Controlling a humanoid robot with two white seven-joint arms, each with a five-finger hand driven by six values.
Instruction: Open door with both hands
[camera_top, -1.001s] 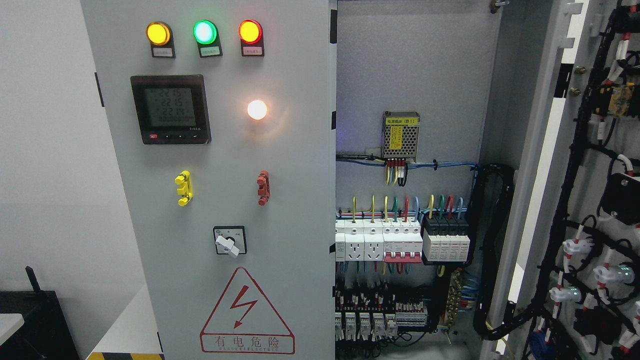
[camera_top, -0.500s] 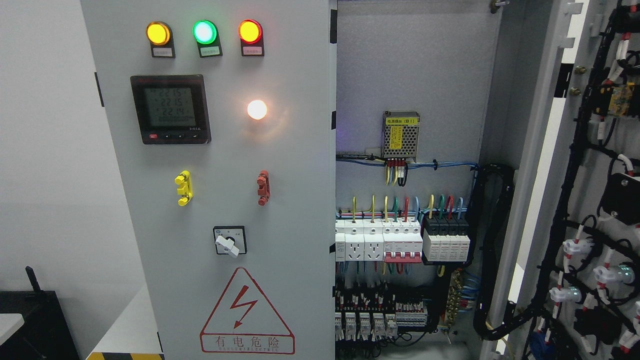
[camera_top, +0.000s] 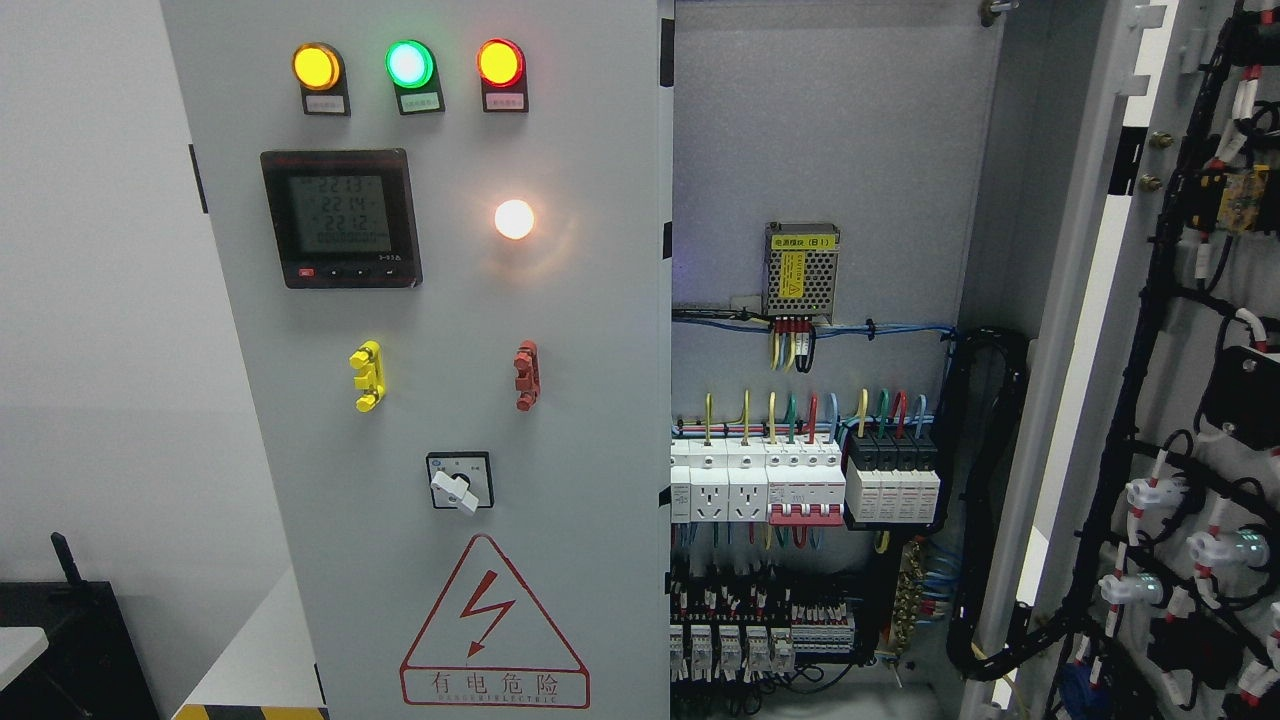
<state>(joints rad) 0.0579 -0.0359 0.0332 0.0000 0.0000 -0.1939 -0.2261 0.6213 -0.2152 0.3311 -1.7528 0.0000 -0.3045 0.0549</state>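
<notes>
Right door (camera_top: 1180, 400) of the big electrical cabinet (camera_top: 830, 130) swung wide open; left door (camera_top: 440, 400) shut.
The left door has yellow, green and red lights (camera_top: 408, 63), a meter screen (camera_top: 340, 218) and a lightning warning sign (camera_top: 494, 625). Inside sit white breakers (camera_top: 755, 485) and coloured wires. No robot hands show, so their fingers cannot be told.

Left cabinet door (camera_top: 440, 400) shut, right door (camera_top: 1180, 400) swung open, exposing breakers (camera_top: 800, 485).

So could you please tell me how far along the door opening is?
Done: the right door is swung wide, exposing the breakers. In hand: nothing, as neither hand is in view. Left: the left door, with its indicator lamps, faces the camera, apparently closed.
</notes>
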